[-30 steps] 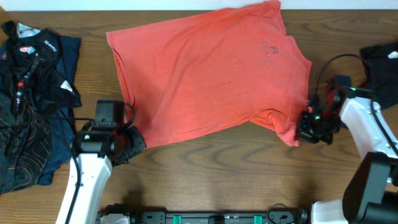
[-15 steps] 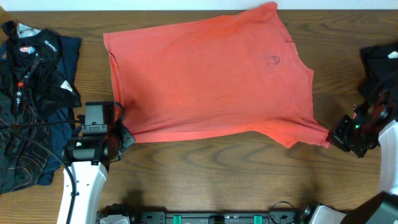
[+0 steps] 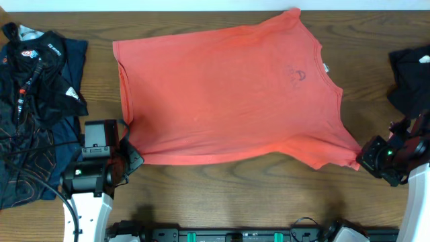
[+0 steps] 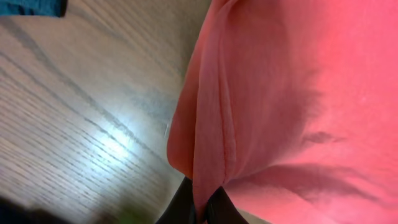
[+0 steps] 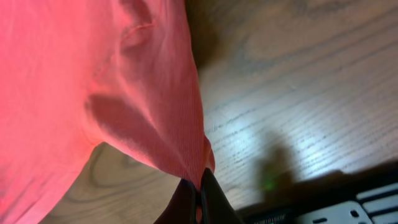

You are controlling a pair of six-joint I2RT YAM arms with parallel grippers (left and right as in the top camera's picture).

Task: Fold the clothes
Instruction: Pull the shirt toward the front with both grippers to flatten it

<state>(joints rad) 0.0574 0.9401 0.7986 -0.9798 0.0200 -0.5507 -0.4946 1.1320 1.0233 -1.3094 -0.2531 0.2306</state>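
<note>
The coral-red T-shirt (image 3: pixel 222 87) lies spread across the wooden table, faint lettering showing near its right side and a small white label at the collar. My left gripper (image 3: pixel 131 158) is shut on the shirt's near-left hem corner; the left wrist view shows the fingers (image 4: pixel 200 208) pinching a fold of the red cloth (image 4: pixel 298 93). My right gripper (image 3: pixel 363 158) is shut on the near-right sleeve tip; the right wrist view shows the fingers (image 5: pixel 199 199) clamped on the cloth's point (image 5: pixel 124 81). The near edge is stretched taut between both grippers.
A pile of dark navy and black clothes (image 3: pixel 33 101) lies at the left of the table. Another black garment (image 3: pixel 411 74) lies at the right edge. A black rail (image 3: pixel 235 235) runs along the near edge.
Both grippers have pulled outward, the right one also toward the near edge, holding the shirt's corners. The shirt has gone from wrinkled to stretched flatter and wider.
</note>
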